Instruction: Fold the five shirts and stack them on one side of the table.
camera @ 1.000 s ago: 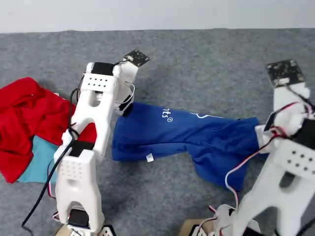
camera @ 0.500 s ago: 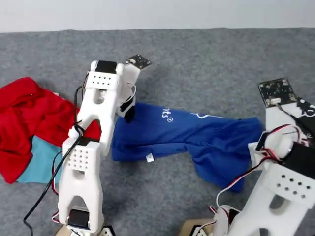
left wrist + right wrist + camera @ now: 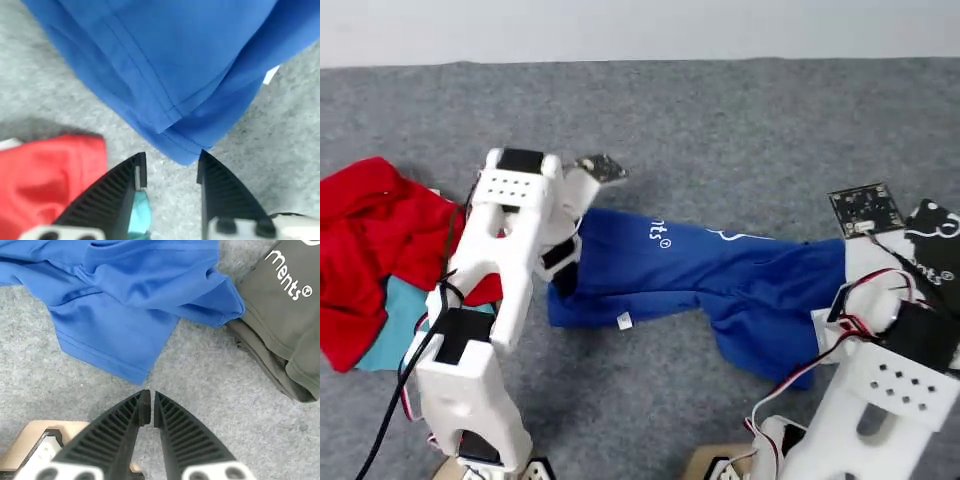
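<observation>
Blue shirt [image 3: 720, 280] lies rumpled mid-table, strung out between both arms, not folded yet. Left gripper [image 3: 171, 160] is partly open, jaws straddling the shirt's hem corner just beside the red shirt [image 3: 45, 175]; looks lined up to pinch that corner and spread it. Right gripper [image 3: 151, 407] is nearly closed and empty, over bare table [image 3: 210, 390] just off the opposite hem, near an olive shirt [image 3: 280, 315].
</observation>
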`<state>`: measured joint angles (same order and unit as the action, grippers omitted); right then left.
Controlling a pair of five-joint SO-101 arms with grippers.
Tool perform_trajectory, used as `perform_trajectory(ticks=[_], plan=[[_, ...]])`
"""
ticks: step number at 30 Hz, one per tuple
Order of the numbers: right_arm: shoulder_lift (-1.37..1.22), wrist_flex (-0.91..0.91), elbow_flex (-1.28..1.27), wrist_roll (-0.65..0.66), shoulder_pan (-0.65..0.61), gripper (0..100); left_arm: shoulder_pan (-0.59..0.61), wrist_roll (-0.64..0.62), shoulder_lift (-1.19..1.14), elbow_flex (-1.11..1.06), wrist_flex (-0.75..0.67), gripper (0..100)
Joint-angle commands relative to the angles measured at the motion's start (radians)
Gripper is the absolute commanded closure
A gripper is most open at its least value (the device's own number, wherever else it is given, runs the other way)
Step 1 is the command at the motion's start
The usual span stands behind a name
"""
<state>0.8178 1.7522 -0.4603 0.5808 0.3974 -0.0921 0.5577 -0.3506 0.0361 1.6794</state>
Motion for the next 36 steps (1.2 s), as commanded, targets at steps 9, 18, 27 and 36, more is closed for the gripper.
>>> perform_trajectory(ticks=[9, 18, 27, 36], plan=[[0.018, 0.031, 0.005, -0.008, -0.005, 96.9, -0.057, 0.072, 0.063, -0.096, -0.092, 81], [0.018, 0.031, 0.006, -0.008, -0.005, 96.9, -0.054, 0.115, -0.081, -0.094, -0.092, 80], [0.018, 0.031, 0.006, -0.006, -0.005, 96.9, -0.052, 0.117, -0.183, -0.085, -0.110, 80], [0.018, 0.031, 0.006, -0.006, -0.004, 96.9, -0.055, 0.161, -0.184, 0.010, 0.054, 81]])
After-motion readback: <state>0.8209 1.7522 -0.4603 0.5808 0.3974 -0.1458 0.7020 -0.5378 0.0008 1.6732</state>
